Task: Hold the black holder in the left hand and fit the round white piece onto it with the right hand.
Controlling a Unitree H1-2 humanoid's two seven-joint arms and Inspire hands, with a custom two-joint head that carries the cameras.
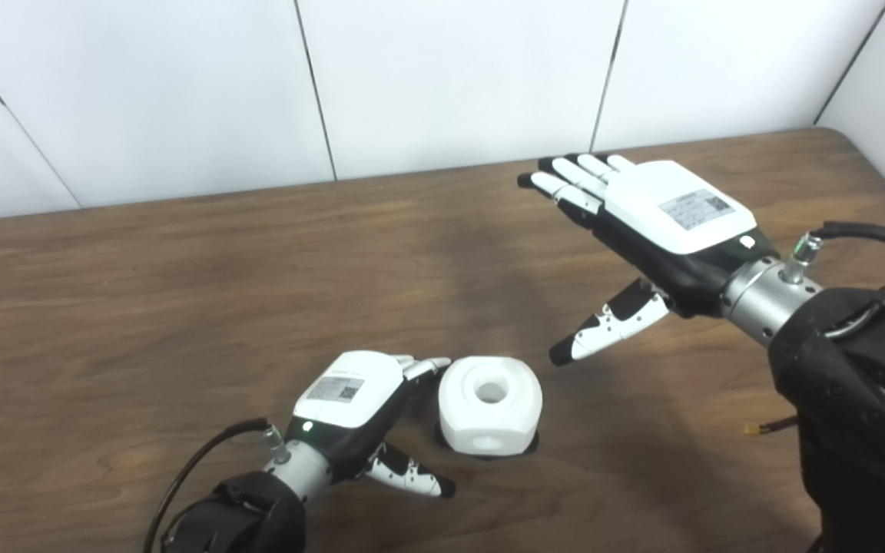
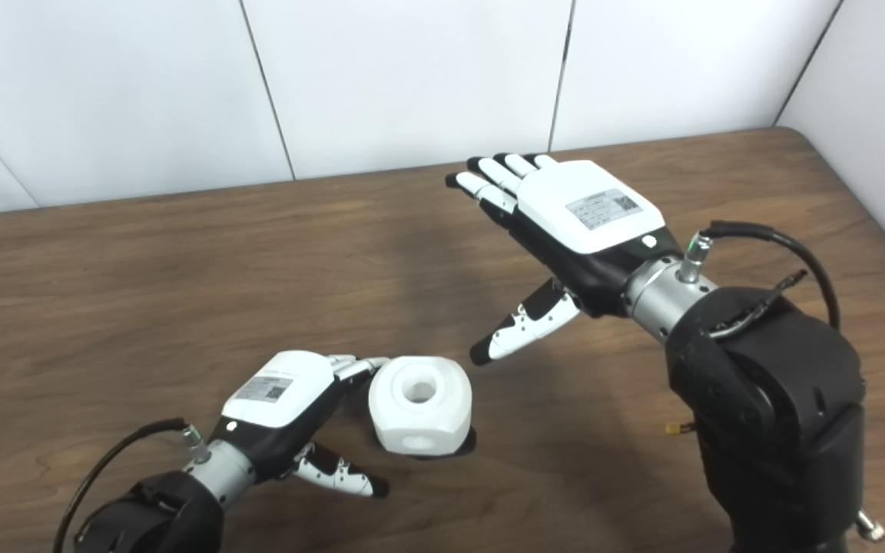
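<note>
White piece (image 1: 490,415) sits on black holder (image 1: 528,444), only dark rim showing beneath, both on bench (image 1: 181,307). My left hand (image 1: 354,403) beside it, fingers (image 1: 425,367) apart, touching side to steady, no grip. Right hand (image 1: 646,223) raised well clear, fingers spread, empty. Judge fit done.

Brown wooden table (image 1: 181,307); white panelled wall (image 1: 450,77).
</note>
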